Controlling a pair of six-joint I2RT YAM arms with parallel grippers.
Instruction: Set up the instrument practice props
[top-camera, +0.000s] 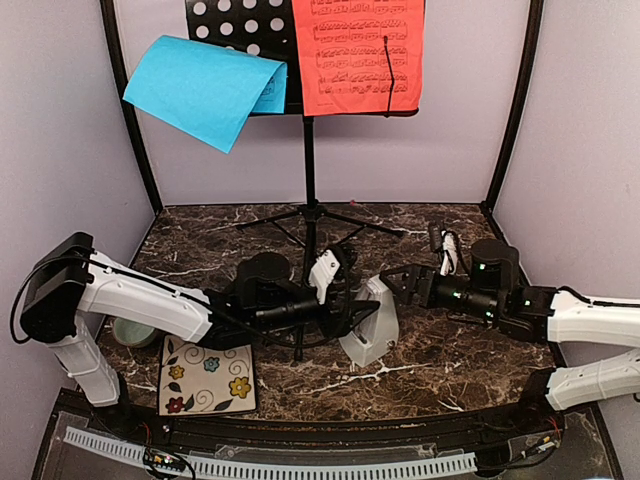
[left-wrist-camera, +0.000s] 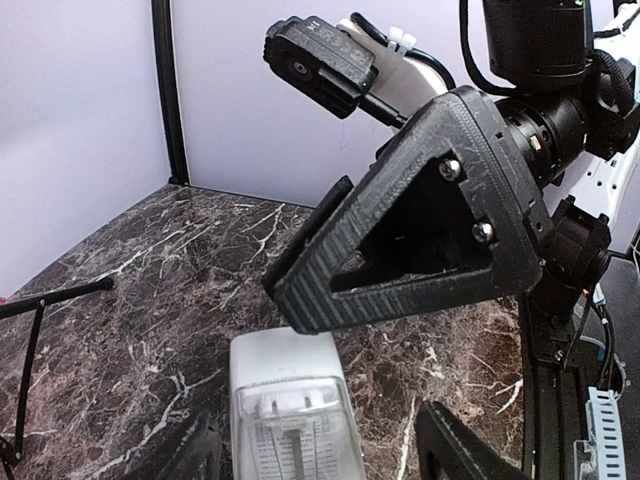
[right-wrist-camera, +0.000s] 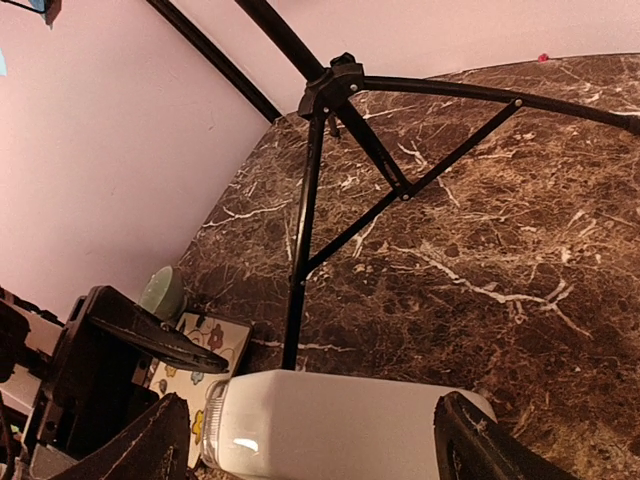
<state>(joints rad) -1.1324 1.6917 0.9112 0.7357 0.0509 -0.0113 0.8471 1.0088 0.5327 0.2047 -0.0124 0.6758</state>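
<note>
Metronome (top-camera: 370, 322) first: it stands upright on the surface (top-camera: 460, 370) on my side, just in front of the legs of the music stand (top-camera: 309, 160). Both arms reach in at it. The left jaws are spread wide, with a gap showing on each side of it, so they hold nothing. The right jaws are also wide and straddle it, and I cannot tell whether they touch it. I judge it placed, but the left jaws are closing in on it, so there is still work here before getting both arms clear. Farther back the stand is up on its tripod. On its desk the red sheet (top-camera: 355, 55) lies flat and square, which I count as done. The blue sheet (top-camera: 205, 90) droops off the left edge, only half on, and I think it needs straightening.
</note>
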